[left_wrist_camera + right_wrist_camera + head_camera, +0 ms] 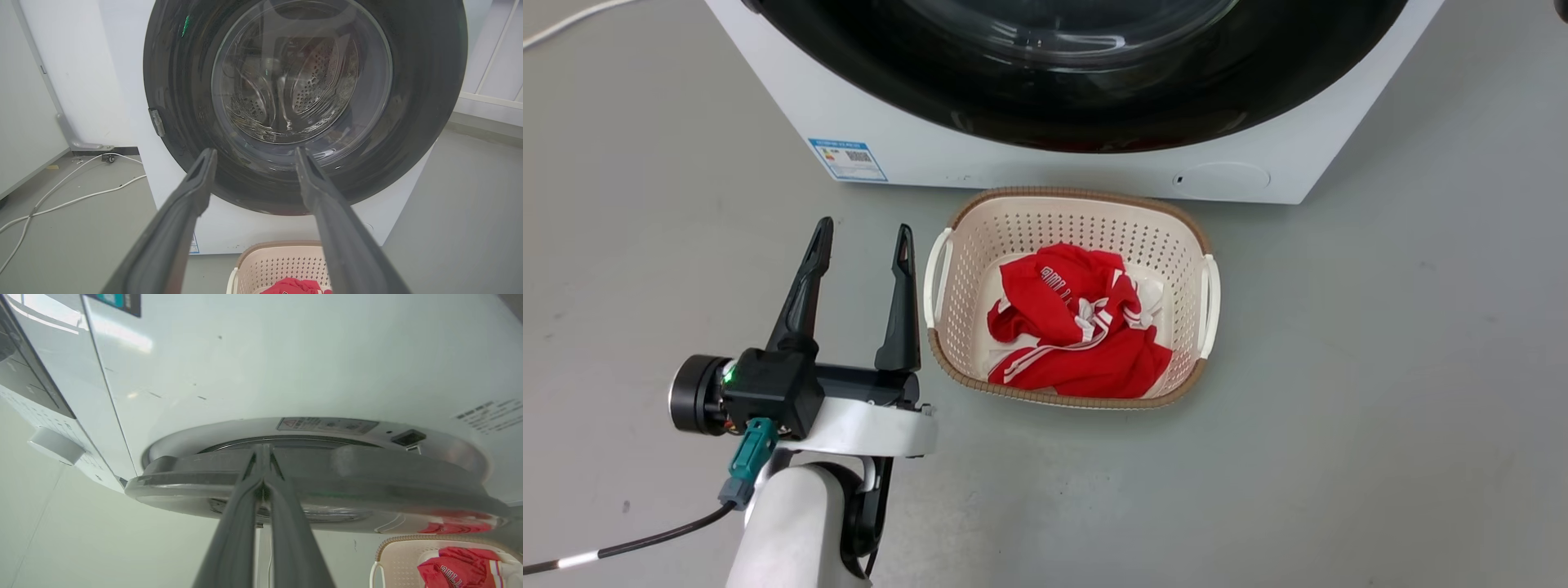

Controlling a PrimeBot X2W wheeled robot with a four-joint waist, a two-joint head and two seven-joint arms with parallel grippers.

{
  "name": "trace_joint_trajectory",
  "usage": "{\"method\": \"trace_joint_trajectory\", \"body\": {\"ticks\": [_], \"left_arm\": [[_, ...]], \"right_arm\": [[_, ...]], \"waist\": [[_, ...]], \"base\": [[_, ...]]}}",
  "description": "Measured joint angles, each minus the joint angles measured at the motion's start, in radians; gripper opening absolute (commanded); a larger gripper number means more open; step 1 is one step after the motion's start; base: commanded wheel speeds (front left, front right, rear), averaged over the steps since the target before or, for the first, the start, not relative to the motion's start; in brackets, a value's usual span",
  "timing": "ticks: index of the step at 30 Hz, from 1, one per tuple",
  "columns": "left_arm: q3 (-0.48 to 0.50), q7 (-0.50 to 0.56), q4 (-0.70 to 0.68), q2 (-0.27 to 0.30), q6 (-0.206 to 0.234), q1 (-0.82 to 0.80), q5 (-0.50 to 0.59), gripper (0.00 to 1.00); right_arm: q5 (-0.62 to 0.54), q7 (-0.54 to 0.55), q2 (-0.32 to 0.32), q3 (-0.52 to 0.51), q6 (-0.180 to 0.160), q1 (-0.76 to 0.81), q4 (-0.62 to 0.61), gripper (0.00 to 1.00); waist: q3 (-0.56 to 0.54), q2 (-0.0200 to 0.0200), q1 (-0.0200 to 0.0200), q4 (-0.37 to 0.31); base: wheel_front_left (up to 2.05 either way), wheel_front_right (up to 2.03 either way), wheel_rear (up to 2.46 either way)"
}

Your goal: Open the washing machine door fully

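The washing machine (1013,167) is a white box at the top of the head view. Its door (1094,114) is a glossy black disc with a clear glass bowl. In the left wrist view the door (425,81) faces me, with a small latch (157,122) on its left edge. My left gripper (862,245) hovers open over the floor, left of the basket and short of the machine, its fingers apart (254,152). In the right wrist view my right gripper (261,457) is shut, its tips against the door's grey rim (367,477). A thin dark gap shows between rim and white front.
A cream perforated basket (1078,204) with a red garment (1078,327) stands on the grey floor right before the machine, under the door. White cables (81,196) lie on the floor to the machine's left, beside a white wall panel (24,102).
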Motion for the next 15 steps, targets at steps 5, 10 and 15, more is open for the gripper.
{"method": "trace_joint_trajectory", "body": {"ticks": [5, 10, 15], "left_arm": [[-0.016, 0.000, -0.009, 0.000, 0.005, -0.012, 0.000, 1.00], [-0.027, 0.000, -0.015, 0.000, 0.008, -0.033, 0.001, 1.00], [-0.038, 0.000, -0.014, 0.000, 0.012, -0.044, -0.001, 1.00]], "right_arm": [[-0.012, 0.006, 0.014, 0.013, 0.000, -0.023, 0.016, 0.00], [-0.025, 0.036, 0.022, 0.023, 0.000, -0.049, 0.025, 0.00], [-0.016, 0.092, 0.014, 0.019, 0.000, -0.058, 0.028, 0.00]], "waist": [[0.029, 0.0000, 0.0000, 0.012], [0.056, 0.0000, 0.0000, 0.024], [0.064, 0.0000, 0.0000, 0.034]], "base": [[0.00, 0.00, 0.00], [0.00, 0.00, 0.00], [0.00, 0.00, 0.00]]}}
